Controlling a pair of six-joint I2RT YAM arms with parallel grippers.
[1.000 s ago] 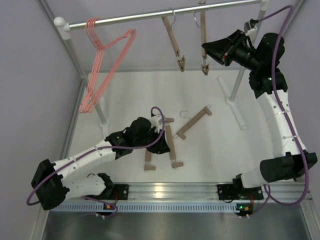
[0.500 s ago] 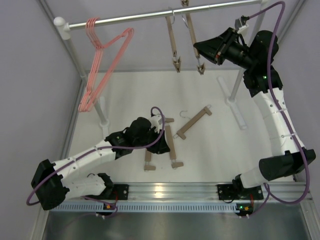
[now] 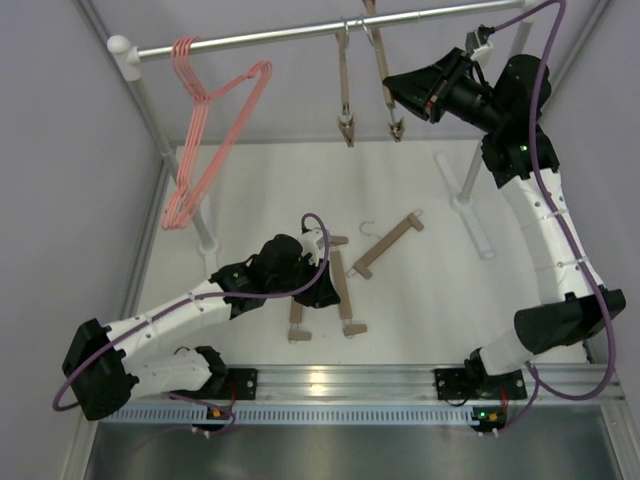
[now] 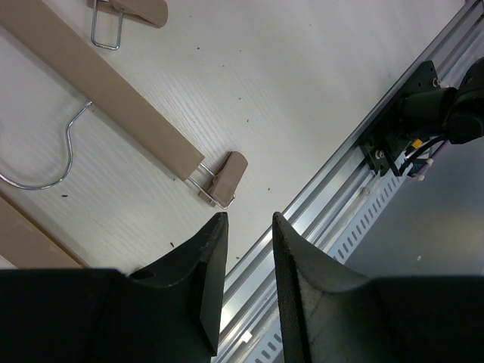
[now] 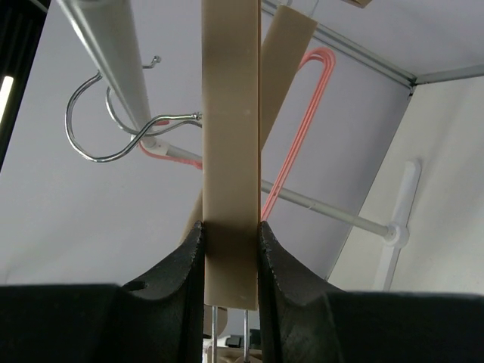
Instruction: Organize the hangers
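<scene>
Several pink wire hangers (image 3: 200, 130) hang at the left end of the silver rail (image 3: 270, 35). One wooden hanger (image 3: 345, 90) hangs near the rail's middle. Next to it is a second wooden hanger (image 3: 384, 75), and my right gripper (image 3: 397, 88) is shut on its bar (image 5: 231, 151). Its silver hook (image 5: 162, 125) lies against the rail (image 5: 106, 45); whether it rests on it I cannot tell. Three more wooden hangers lie on the table: one (image 3: 388, 245) apart, and two (image 3: 343, 290) by my left gripper (image 3: 318, 290). That gripper (image 4: 248, 219) is open and holds nothing, with a clip end (image 4: 223, 178) just beyond its fingertips.
The rack's white posts stand at the left (image 3: 205, 225) and right (image 3: 470, 170), each with a flat white foot (image 3: 480, 235). An aluminium mounting rail (image 3: 330, 380) runs along the near edge. Grey enclosure walls close in the left and right sides.
My right gripper has carried its wooden hanger up and to the left along the rail, close to the other hanging wooden one, which shifted slightly left. The left arm has not moved.
</scene>
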